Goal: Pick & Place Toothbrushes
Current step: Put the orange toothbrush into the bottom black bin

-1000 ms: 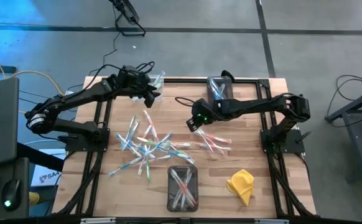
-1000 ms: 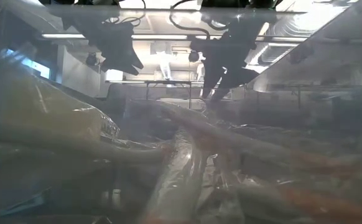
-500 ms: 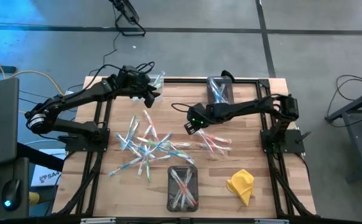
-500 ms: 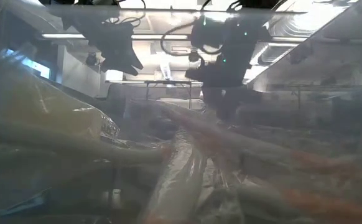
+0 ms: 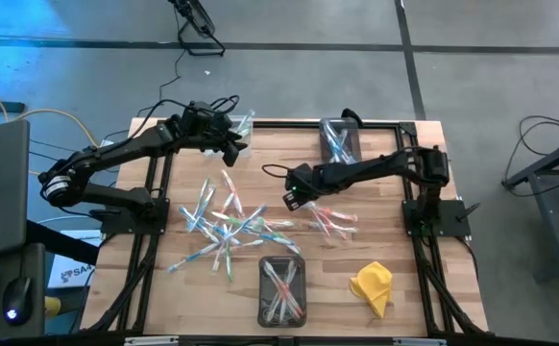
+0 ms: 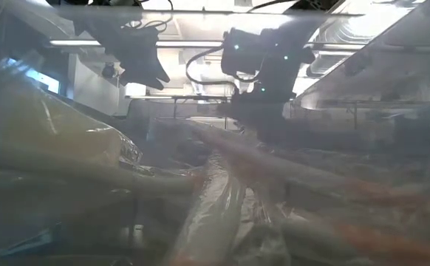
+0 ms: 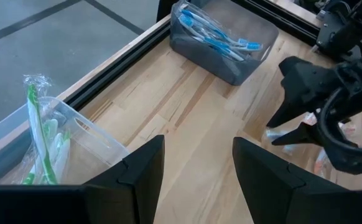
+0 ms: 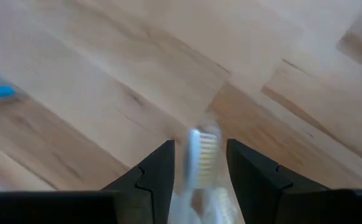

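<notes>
1. Table (image 5: 289,154): pale wood planks, smooth, matt, visible grain; black metal frame (image 5: 385,123).
2. Toothbrushes (image 5: 227,221): thin white plastic with coloured accents, in glossy clear wrappers.
3. Bins (image 7: 221,43): clear smooth plastic, slightly glossy.
4. Cloth (image 5: 372,285): yellow, soft, crumpled, matt.
5. Right gripper (image 8: 199,163): fingers (image 8: 156,171) of dark matt plastic, around a white wrapped brush (image 8: 199,152).
6. Floor (image 5: 500,58): grey, smooth, dull.

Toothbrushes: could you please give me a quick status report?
Left hand open, empty, over green bin. Right hand part open around a toothbrush on the table. Pile still unsorted. Nothing in the way.
</notes>
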Available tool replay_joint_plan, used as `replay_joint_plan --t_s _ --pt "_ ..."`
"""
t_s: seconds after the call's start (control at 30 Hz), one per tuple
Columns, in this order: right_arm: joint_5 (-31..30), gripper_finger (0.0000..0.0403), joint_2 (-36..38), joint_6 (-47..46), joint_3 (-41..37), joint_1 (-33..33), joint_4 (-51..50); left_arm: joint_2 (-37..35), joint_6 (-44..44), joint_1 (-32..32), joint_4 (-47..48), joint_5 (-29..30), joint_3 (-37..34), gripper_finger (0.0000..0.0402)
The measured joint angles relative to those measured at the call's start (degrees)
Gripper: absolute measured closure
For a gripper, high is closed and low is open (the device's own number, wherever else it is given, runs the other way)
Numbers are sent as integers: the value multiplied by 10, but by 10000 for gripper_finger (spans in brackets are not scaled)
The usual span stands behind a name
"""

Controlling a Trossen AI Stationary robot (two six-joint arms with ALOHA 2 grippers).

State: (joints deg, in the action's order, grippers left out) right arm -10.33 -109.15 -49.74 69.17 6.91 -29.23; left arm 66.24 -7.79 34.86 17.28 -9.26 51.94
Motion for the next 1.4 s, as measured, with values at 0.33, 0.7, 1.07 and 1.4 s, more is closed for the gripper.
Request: replay_joint_plan --t_s 0.33,0.7,1.07,1.4 --pt "-2 271 -18 0 0 0 16 0 0 0 8 3 0 215" --pt "-9 373 -17 -1 0 0 18 0 0 0 9 4 0 215" --pt "-18 387 -8 14 0 -1 13 0 0 0 9 3 0 215" --pt "-36 387 96 20 0 0 28 0 0 0 9 3 0 215"
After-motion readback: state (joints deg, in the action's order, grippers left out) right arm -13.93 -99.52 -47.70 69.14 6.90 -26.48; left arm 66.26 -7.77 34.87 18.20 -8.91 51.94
